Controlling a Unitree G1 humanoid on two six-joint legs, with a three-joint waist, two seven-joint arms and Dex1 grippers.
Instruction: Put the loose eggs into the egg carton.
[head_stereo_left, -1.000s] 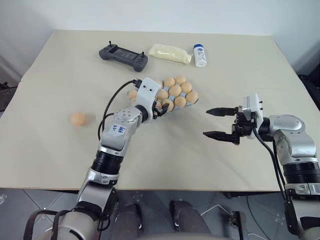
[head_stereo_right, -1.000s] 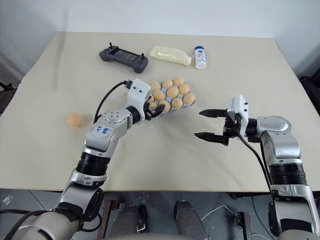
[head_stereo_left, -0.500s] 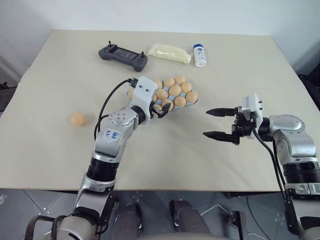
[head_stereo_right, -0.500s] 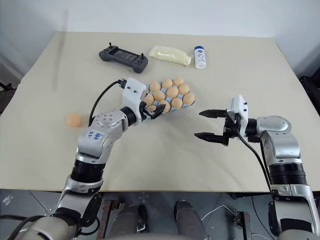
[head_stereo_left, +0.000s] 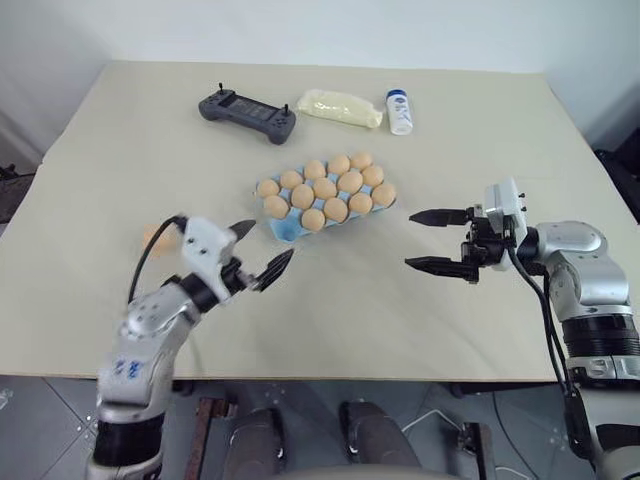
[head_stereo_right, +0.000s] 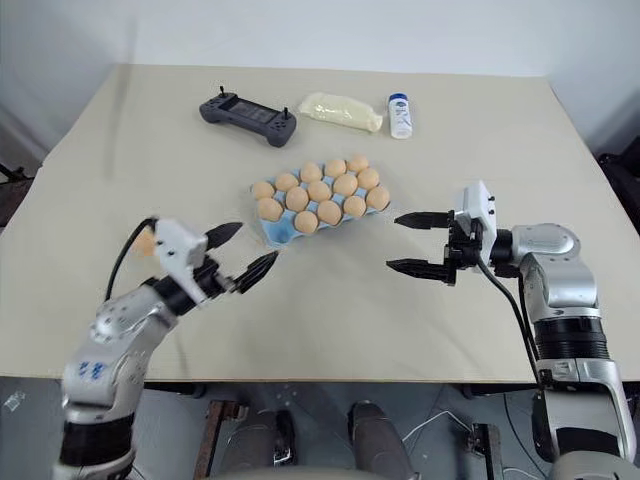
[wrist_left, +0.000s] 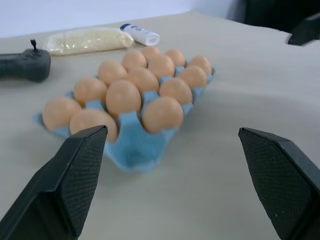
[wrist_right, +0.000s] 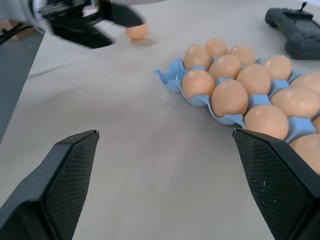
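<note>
eggs (head_stereo_left: 325, 188): orange-tan
carton (head_stereo_left: 290, 229): light blue
controller (head_stereo_left: 246, 111): dark grey
bottle (head_stereo_left: 400, 111): white, blue cap
worktop (head_stereo_left: 130, 160): beige

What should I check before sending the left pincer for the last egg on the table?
1. Left pincer open and empty: ok.
2. Loose egg on the bare table, apart from the carton: ok, though the head views show it partly hidden behind the left pincer.
3. Free cup at the near left corner of the egg carton: ok, it is empty.
4. Right pincer out of the way: ok, it hangs open and empty off the carton's right side.
5. Controller, bag and bottle off the route: ok, all lie beyond the carton.
6. Whether the egg would roll when touched: cannot tell.
</note>
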